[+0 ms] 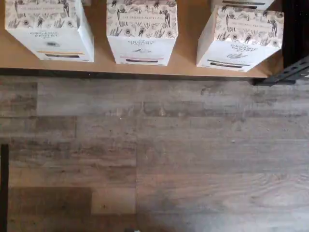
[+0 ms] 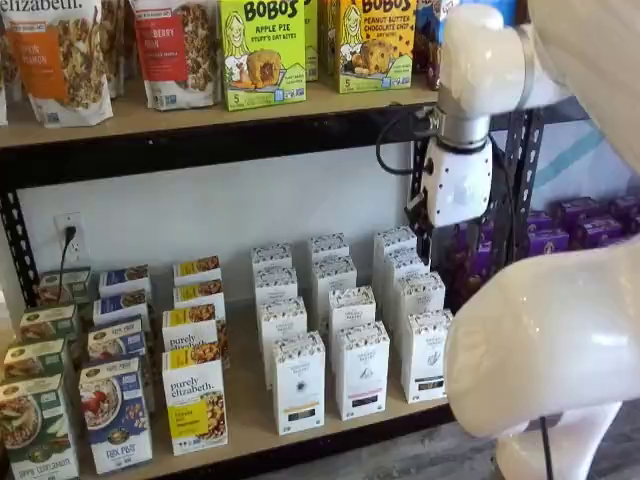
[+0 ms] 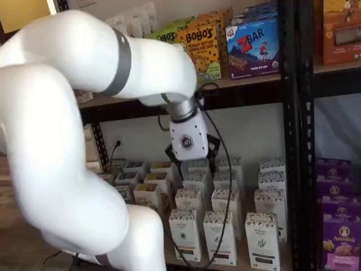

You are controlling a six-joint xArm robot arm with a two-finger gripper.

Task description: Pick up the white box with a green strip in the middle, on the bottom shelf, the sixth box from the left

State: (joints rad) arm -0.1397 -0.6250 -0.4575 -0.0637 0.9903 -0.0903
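At least four patterned white cartons (image 1: 141,34) are showing in the wrist view; several Bobo's boxes (image 2: 262,52) are standing on the upper shelf (image 2: 200,125).

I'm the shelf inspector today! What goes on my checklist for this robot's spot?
Surface: bottom shelf, tan board, crowded with cartons.
Job's things: white box, upright at the front of its row, untouched.
Clutter: Purely Elizabeth boxes on the same shelf; Bobo's boxes above.
Grippers: gripper hangs above the white cartons; fingers unclear.
Cables: black cable loops from the wrist.
Surroundings: wood-look floor; purple boxes on the next rack.
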